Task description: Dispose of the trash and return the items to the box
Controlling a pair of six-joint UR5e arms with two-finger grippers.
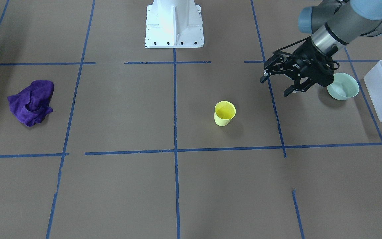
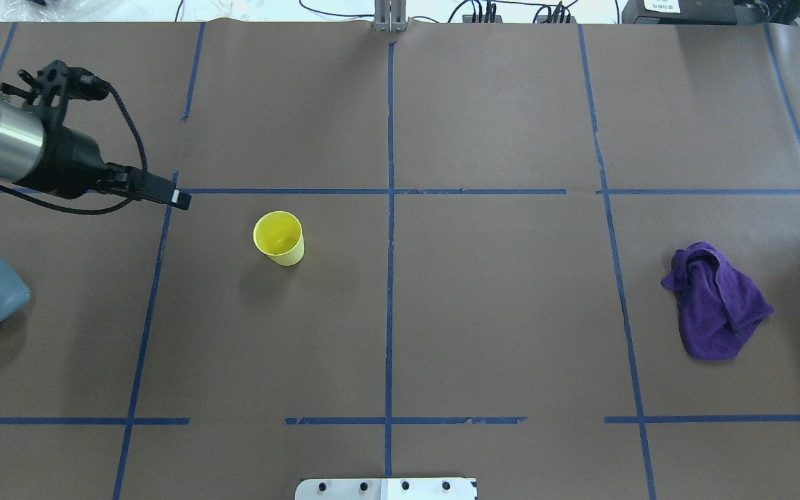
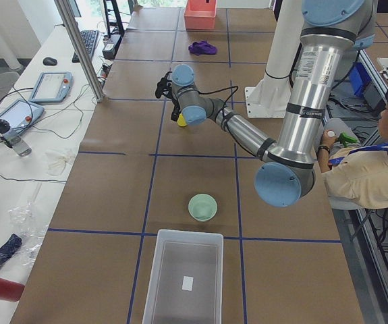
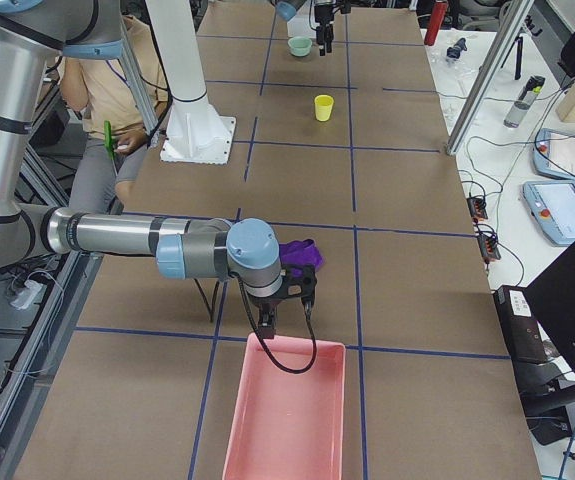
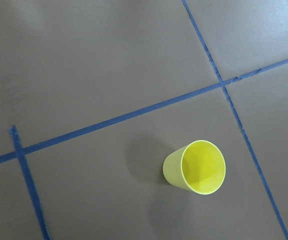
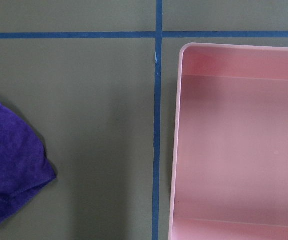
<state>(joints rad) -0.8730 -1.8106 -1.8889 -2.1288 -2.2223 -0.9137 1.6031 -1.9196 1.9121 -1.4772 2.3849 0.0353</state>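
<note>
The yellow cup [image 1: 224,113] stands upright and empty on the brown table; it also shows in the overhead view [image 2: 279,238] and in the left wrist view [image 5: 195,166]. The mint-green bowl [image 1: 343,87] sits upright beside the translucent white box [image 1: 376,99], which stands at the table's left end [image 3: 154,270]. My left gripper [image 1: 276,87] is open and empty. It hovers above the table between the cup and the bowl, closer to the cup, touching neither. My right gripper [image 4: 267,322] hangs over the near edge of a pink bin; it is open.
A crumpled purple cloth [image 2: 716,302] lies on the right half of the table, next to the pink bin [image 6: 234,140]. Blue tape lines cross the table. The robot's white base [image 1: 174,23] stands at the table's edge. An operator [image 3: 376,169] sits beside it.
</note>
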